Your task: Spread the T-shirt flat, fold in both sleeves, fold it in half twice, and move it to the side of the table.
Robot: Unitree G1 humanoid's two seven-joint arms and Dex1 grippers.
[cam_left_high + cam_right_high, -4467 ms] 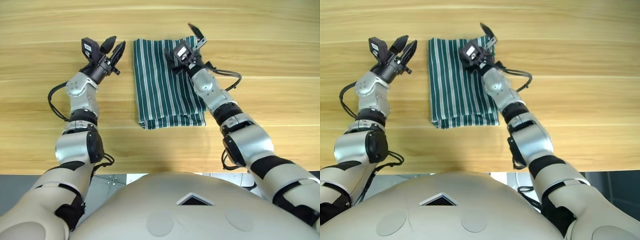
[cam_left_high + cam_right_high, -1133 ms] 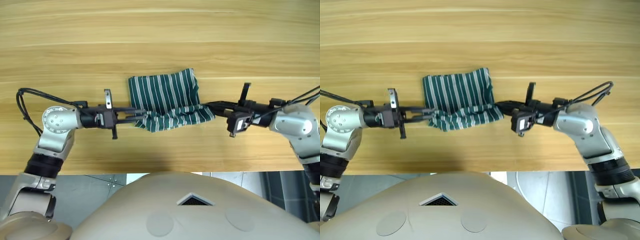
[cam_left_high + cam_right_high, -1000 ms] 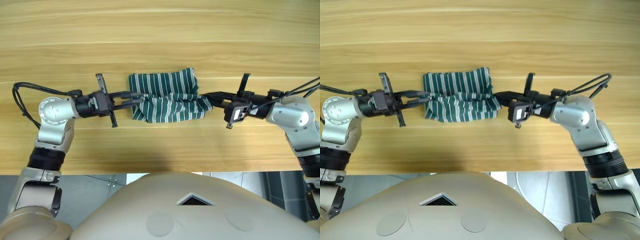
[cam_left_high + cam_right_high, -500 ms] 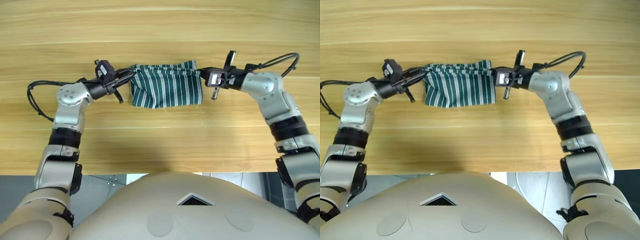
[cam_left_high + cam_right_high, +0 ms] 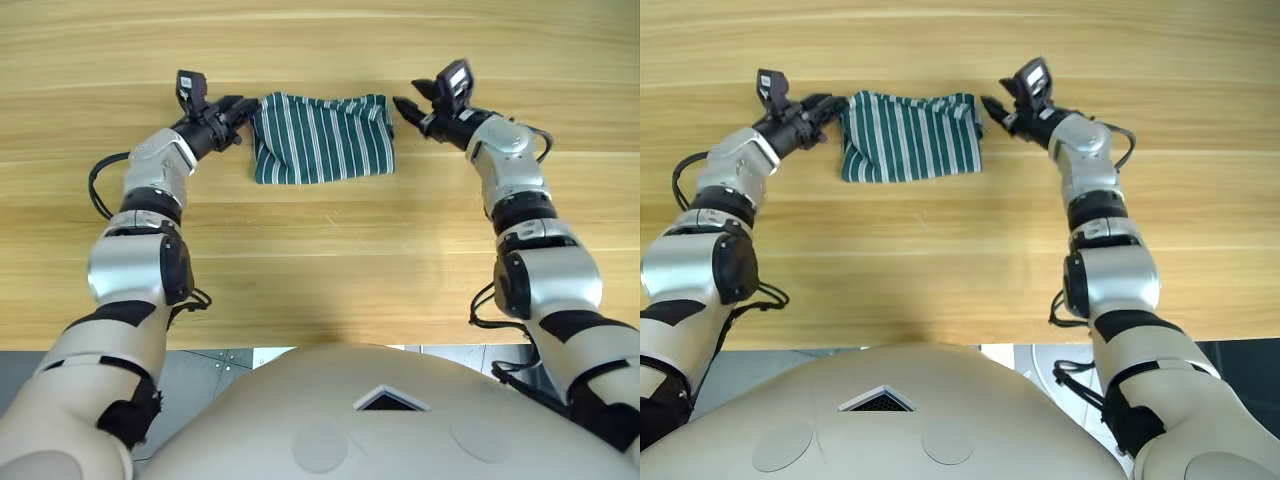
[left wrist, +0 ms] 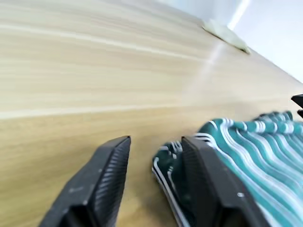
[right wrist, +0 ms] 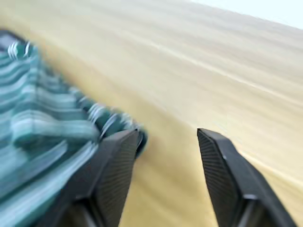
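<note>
In the head view the folded T-shirt (image 5: 322, 138) lay on the table (image 5: 320, 260), long axis left to right, its ends just beside the left gripper (image 5: 238, 108) and right gripper (image 5: 405, 108), equally near; each wrist view showed fingers (image 6: 102, 184) spread and empty, cloth beside one finger.

Bright, even light from overhead fills both eye views; the table (image 5: 320, 260) shows a pale sheen across its far part and no hard glare. Shadows are soft: a thin dark line under the near edge of the shirt (image 5: 320, 140), a dim patch at the table's near edge. In the left wrist view a white streak of reflected light crosses the far wood and the background burns out white; the left fingers (image 6: 102, 184) are soft, close to the lens. In the right wrist view shirt and wood grain smear with blur, the right fingers (image 7: 222, 179) black, nearly without detail
</note>
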